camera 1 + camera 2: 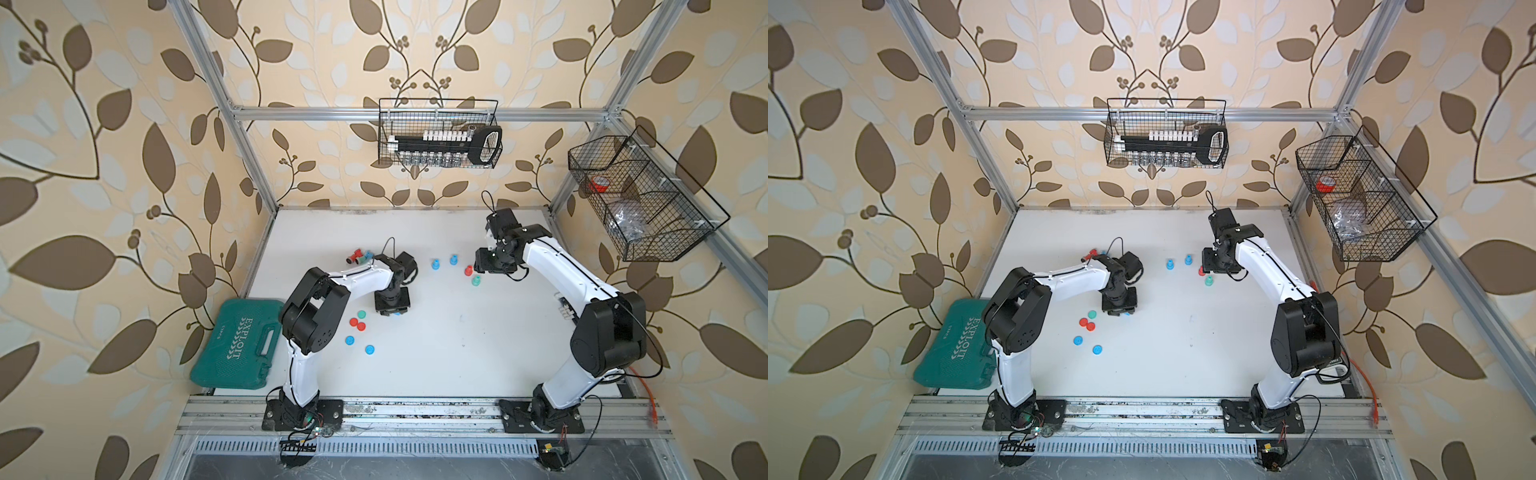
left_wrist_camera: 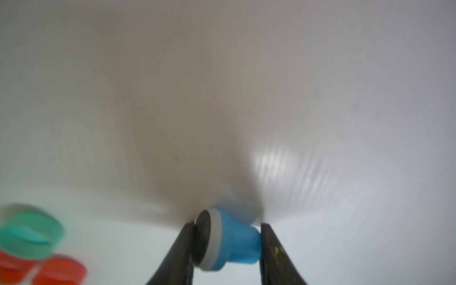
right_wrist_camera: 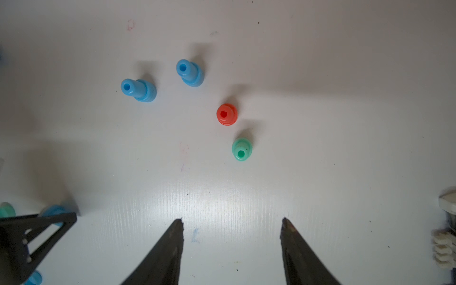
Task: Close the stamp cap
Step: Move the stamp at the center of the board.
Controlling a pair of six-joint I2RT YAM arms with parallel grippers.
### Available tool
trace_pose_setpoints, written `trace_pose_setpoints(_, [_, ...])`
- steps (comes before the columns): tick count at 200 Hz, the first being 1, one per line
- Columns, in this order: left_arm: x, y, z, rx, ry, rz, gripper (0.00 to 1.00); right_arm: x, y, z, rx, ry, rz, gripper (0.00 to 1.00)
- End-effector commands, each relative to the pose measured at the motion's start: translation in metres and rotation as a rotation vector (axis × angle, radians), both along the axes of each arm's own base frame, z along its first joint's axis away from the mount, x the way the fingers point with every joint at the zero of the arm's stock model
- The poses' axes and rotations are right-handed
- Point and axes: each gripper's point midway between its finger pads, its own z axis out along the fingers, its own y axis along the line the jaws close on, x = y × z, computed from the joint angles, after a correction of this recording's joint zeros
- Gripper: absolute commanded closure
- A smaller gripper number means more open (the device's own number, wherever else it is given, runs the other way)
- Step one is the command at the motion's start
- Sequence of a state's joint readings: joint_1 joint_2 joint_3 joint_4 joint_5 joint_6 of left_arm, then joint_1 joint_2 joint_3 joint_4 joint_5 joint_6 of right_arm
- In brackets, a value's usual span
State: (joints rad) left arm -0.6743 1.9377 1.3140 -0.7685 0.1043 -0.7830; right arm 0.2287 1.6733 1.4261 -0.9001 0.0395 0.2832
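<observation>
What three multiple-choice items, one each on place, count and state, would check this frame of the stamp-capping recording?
1. Where do the loose caps lie?
A on the table by the left hand
B in a wire basket
C on the green case

2. How many stamps stand upright near the right hand?
A two
B four
C six

3. What is the left hand's state?
A open, empty
B shut on a red cap
C shut on the blue stamp

Answers:
1 A: both top views show the caps on bare table next to that hand.
2 B: the right wrist view shows two blue, one red and one green.
3 C: the left wrist view shows the hand pinching the stamp end to end.
</observation>
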Motion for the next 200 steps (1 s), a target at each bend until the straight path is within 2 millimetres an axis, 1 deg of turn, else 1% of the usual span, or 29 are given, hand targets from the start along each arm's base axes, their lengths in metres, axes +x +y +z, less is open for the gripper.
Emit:
trace_pose_setpoints(1, [-0.018,-0.016,0.012,-0.039,0.050,0.171,0.63,-0.007,-0.001,0.003,0.014,-0.005,0.000,0.42])
trace_pose_setpoints(25, [-0.022,-0.029,0.009,-0.029,0.055,0.178,0.63,-0.008,0.000,0.003,0.025,-0.007,-0.002,0.42])
trace_pose_setpoints(54, [-0.021,-0.032,0.005,-0.012,0.054,0.161,0.62,-0.013,-0.002,0.005,0.023,-0.017,0.001,0.42])
trace_pose_setpoints(66, [-0.023,-0.033,0.004,-0.011,0.058,0.153,0.59,-0.016,-0.003,0.004,0.023,-0.019,0.002,0.41])
trace_pose_setpoints(78, [-0.025,-0.035,0.004,-0.012,0.064,0.139,0.51,-0.019,-0.004,0.004,0.024,-0.019,0.002,0.41])
trace_pose_setpoints(85, [-0.026,-0.037,0.005,-0.011,0.065,0.126,0.47,-0.020,-0.004,0.004,0.026,-0.019,0.002,0.42])
trace_pose_setpoints(100, [-0.030,-0.037,0.009,0.001,0.062,0.102,0.41,-0.023,-0.005,0.005,0.027,-0.021,0.003,0.41])
trace_pose_setpoints(115, [-0.033,-0.038,0.015,-0.005,0.064,0.085,0.38,-0.024,-0.005,0.007,0.030,-0.029,0.002,0.41])
trace_pose_setpoints(134, [-0.033,-0.039,0.032,-0.007,0.045,0.032,0.38,-0.025,-0.004,0.011,0.042,-0.040,0.004,0.41])
trace_pose_setpoints(148, [-0.028,-0.034,0.050,0.025,0.002,-0.046,0.38,-0.025,-0.003,0.014,0.048,-0.053,0.005,0.41])
trace_pose_setpoints(159, [-0.024,-0.029,0.064,0.061,-0.034,-0.158,0.38,-0.026,-0.003,0.016,0.051,-0.060,0.003,0.41])
trace_pose_setpoints(173, [-0.018,-0.016,0.078,0.143,-0.064,-0.281,0.38,-0.029,-0.003,0.016,0.056,-0.061,0.004,0.41])
trace_pose_setpoints(190, [-0.016,-0.007,0.081,0.190,-0.085,-0.442,0.37,-0.031,-0.002,0.016,0.068,-0.061,0.004,0.41])
trace_pose_setpoints(200, [-0.018,-0.007,0.079,0.187,-0.077,-0.545,0.37,-0.033,-0.002,0.016,0.073,-0.060,0.002,0.41])
